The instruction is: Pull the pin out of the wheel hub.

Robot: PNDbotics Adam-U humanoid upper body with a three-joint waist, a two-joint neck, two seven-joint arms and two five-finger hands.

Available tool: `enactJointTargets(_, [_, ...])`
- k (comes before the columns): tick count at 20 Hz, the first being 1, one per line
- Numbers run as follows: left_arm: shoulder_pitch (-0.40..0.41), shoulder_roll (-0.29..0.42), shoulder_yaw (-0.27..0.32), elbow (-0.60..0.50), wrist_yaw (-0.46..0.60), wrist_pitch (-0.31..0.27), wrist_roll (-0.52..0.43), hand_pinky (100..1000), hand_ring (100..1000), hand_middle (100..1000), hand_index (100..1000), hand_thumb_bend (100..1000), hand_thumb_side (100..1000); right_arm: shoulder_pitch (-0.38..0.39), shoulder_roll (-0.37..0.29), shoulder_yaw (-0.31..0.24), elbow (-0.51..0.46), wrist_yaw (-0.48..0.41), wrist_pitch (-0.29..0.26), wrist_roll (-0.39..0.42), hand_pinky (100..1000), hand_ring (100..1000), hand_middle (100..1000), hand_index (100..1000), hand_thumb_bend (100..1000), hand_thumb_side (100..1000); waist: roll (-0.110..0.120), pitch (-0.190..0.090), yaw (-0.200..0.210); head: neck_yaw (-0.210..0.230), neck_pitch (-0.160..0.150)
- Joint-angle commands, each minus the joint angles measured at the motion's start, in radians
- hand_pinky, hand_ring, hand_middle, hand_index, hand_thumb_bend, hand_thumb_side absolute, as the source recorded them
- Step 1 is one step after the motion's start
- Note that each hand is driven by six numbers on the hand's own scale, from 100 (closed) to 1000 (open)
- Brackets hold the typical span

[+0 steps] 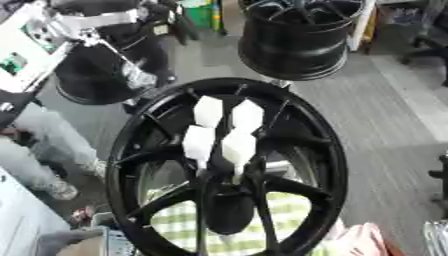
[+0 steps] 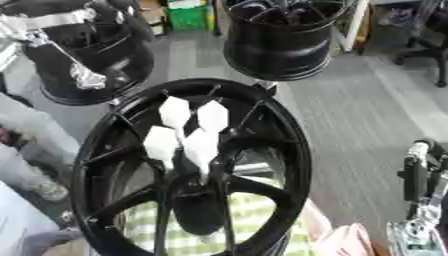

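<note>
The wheel hub [image 1: 227,170], a black spoked rim, stands tilted in the middle of the scene. Four white pins [image 1: 223,131] stick out of the hub's centre in a tight cluster, two above and two below. All four look seated; none appears to be drawn out, so by my reading the pull has not yet begun.

The left arm [image 1: 87,35] reaches in above and left of the hub, silver brackets showing, but its hand is lost against a dark rim there; I cannot tell how its fingers stand or whether they hold anything.

The right hand [image 2: 418,172] shows clearly only in the right eye view, off the hub's right side and well apart from it. Whether its fingers are open or curled I cannot tell; it does not reach the pins.

Second black rim [image 1: 297,40] stands beyond the hub. Checked cloth [image 1: 179,222] shows through the lower spokes.

Remaining: bring a hand to the cluster, grip one pin, draw it clear.
</note>
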Motion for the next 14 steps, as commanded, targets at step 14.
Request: enactJointTargets(14, [-0.009,-0.002,-0.128,-0.028,-0.239,-0.349,-0.349,728,701,790,871,541,561,-0.006,-0.028,-0.002,-0.01,0.007,-0.003,0.003,471,686,770,815,100,786,-0.003,-0.01,0.002,-0.004,-0.003])
